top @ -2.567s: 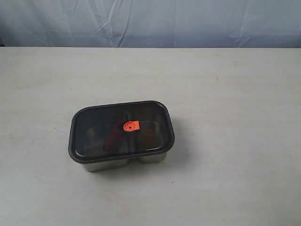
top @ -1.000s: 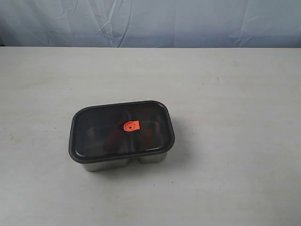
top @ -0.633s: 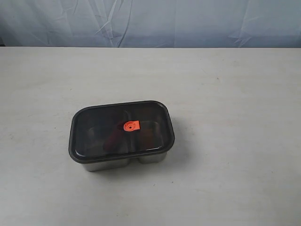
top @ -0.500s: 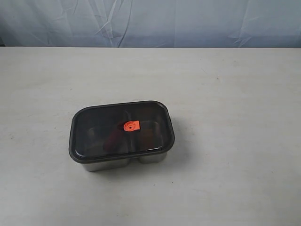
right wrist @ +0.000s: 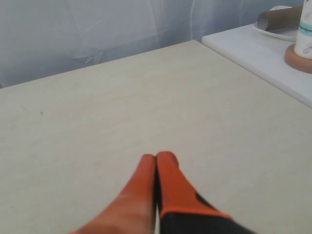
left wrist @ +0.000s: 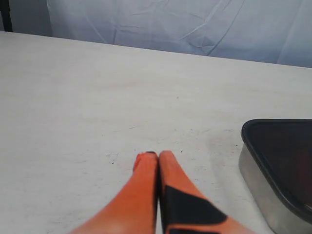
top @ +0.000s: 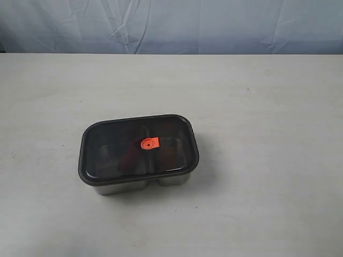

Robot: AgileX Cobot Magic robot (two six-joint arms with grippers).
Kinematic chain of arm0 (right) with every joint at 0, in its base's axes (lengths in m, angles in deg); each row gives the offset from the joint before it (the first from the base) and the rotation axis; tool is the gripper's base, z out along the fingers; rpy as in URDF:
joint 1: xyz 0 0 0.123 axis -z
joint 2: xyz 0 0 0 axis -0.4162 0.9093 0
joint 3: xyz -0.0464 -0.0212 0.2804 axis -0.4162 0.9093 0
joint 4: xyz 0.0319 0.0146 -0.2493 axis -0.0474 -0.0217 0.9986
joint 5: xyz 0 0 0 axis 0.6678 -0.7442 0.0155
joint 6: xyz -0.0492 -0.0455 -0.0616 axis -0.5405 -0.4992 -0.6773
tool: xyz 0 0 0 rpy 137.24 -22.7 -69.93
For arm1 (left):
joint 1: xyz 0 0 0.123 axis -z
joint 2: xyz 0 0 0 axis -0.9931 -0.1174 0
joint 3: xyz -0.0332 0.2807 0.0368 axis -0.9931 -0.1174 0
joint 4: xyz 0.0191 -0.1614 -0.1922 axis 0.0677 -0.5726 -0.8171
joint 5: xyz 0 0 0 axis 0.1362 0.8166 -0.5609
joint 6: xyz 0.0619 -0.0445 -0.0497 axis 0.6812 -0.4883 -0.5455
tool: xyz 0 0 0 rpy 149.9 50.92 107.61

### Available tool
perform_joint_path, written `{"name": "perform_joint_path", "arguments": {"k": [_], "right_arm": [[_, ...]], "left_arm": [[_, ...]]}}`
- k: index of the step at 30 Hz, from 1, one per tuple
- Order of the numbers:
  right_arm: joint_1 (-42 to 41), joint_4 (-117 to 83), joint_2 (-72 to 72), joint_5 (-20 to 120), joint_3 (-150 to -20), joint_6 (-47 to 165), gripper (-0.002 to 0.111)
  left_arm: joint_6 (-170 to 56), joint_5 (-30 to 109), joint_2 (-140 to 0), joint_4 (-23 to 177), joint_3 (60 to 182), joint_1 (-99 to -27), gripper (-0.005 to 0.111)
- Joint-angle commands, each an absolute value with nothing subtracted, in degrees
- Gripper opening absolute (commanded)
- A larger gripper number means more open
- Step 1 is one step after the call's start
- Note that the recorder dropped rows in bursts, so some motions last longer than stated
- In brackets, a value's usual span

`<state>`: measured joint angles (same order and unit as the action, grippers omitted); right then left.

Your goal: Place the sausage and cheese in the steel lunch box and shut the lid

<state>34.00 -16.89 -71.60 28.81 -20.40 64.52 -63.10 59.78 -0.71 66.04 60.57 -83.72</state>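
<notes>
Lidded steel lunch box (top: pixel 134 185) left of centre, lower half of the exterior frame, on a matte off-white table (top: pixel 257 160).

The lid (top: pixel 115 155) is smoky, translucent and round-cornered, seated flat on the box, with an orange valve tab (top: pixel 149 143) at its middle. A dim red shape under it, likely the sausage (top: pixel 128 158); can't make out the cheese. Box walls are shiny metal. The grippers show only in the wrist views: left gripper (left wrist: pixel 152 156) and right gripper (right wrist: pixel 156 157) have orange fingers pressed together, holding nothing, over bare tabletop. The left wrist view catches one box corner. Only the right wrist view shows a white ledge (right wrist: pixel 253 53) with a labelled container (right wrist: pixel 306 29).
</notes>
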Motion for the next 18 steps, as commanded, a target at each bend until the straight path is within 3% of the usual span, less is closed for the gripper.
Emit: {"name": "perform_joint_path", "arguments": {"k": [1,6,18], "right_arm": [[34.3,-16.9,-71.9,29.7,-20.1,64.2,-0.001],[34.3,-17.0,-71.9,29.7,-20.1,64.2,-0.001],[34.3,-17.0,-71.9,29.7,-20.1,64.2,-0.001]], "left_arm": [[-64.2,58.6,-0.4,67.0,60.2,-83.8,0.0],[-64.2,51.1,-0.4,67.6,60.2,-83.8,0.0],[-64.2,51.8,-0.4,71.8,60.2,-83.8,0.0]]}}
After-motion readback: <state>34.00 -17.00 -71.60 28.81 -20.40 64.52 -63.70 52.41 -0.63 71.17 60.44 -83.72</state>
